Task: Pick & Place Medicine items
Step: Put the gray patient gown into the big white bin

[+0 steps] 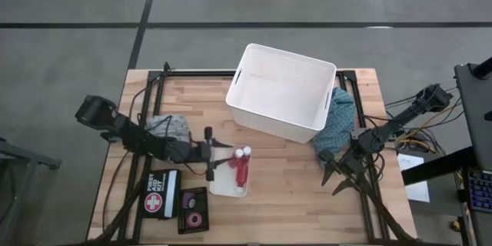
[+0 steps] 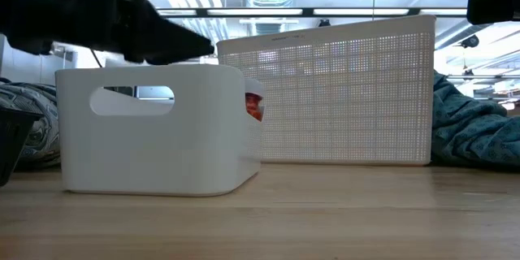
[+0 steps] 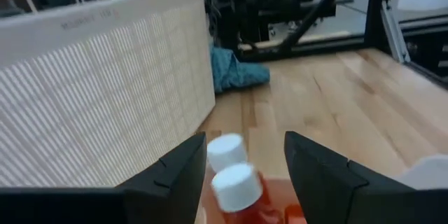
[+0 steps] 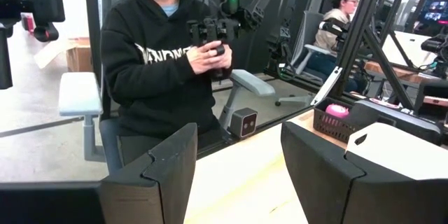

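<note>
Red bottles [image 3: 241, 192] with white caps lie below and beyond your left hand's [image 3: 238, 175] parted fingers, inside the small white bin [image 1: 228, 187]; the fingers are above the bin's rim, clear of them, so nothing is held as far as I can see. The risk is that two caps sit side by side below and past the fingertips. Reach down and close there, and you may pinch both, or squeeze one out sideways, since round bottles lying flat will roll. A finger could also catch the bin's low wall and drag it across the bench [image 1: 292, 184]. Pick one bottle and centre on it. Your right hand [image 1: 338, 177] waits open and empty near the bench's right edge, beside the teal cloth [image 1: 340, 119], well apart from the bottles.
</note>
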